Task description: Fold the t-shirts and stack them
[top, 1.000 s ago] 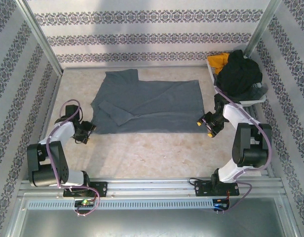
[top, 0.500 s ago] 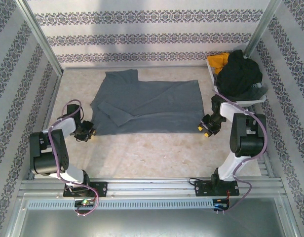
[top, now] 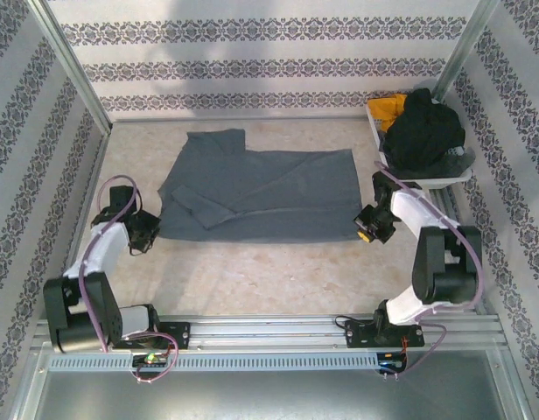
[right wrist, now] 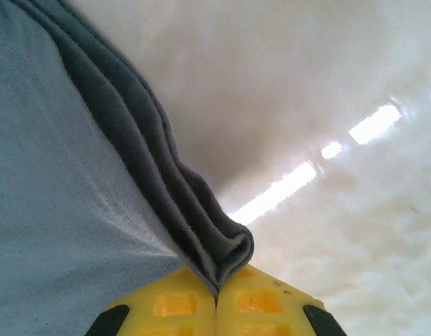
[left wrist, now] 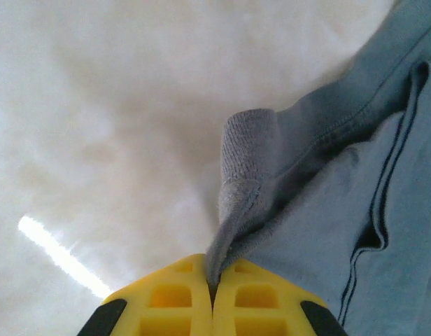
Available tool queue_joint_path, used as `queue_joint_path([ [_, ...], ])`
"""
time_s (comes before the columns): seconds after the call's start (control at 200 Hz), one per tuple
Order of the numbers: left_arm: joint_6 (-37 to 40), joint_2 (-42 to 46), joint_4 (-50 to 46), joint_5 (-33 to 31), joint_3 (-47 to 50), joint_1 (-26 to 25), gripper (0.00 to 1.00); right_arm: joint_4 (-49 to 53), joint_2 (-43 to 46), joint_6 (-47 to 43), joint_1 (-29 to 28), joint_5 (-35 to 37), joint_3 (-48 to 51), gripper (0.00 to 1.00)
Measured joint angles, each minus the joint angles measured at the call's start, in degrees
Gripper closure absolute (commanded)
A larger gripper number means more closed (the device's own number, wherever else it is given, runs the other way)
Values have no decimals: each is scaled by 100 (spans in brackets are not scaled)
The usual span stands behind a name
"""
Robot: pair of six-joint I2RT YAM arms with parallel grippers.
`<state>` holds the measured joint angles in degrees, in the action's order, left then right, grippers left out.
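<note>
Grip on blue-grey shirt (top: 261,188) at both near corners

Your left pincer (left wrist: 212,280) is clamped on its near left corner, your right pincer (right wrist: 217,294) on its near right corner. It lies spread on the worktop (top: 278,271). The black shirt (top: 423,131) and yellow shirt (top: 388,109) sit in the tray (top: 449,179).

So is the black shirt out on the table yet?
No, the black shirt sits heaped in the tray at the far right, while the grey shirt lies spread on the table.
</note>
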<state>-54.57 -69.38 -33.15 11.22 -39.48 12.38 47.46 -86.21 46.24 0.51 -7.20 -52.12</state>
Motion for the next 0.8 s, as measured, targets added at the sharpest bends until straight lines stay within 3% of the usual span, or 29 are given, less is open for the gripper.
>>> queue_joint_path([
  [0.2,-535,940,-704,-422,879,0,99,289,715,144,-208,164,852,100],
  [0.285,-754,1307,-922,-573,1110,0,76,321,756,199,-269,240,1064,76],
  [0.385,-925,1502,-1038,-721,1145,0,55,358,719,208,-431,468,1075,61],
  [0.555,-960,1668,-1436,-962,634,-249,53,345,1032,157,-1078,787,599,43],
  [0.659,-1211,1827,-1316,-789,348,-737,53,-219,1484,-9,-1491,450,380,43],
  [0.804,-2096,1670,-807,-468,463,-2184,53,-1261,1165,-181,-2039,-730,116,44],
])
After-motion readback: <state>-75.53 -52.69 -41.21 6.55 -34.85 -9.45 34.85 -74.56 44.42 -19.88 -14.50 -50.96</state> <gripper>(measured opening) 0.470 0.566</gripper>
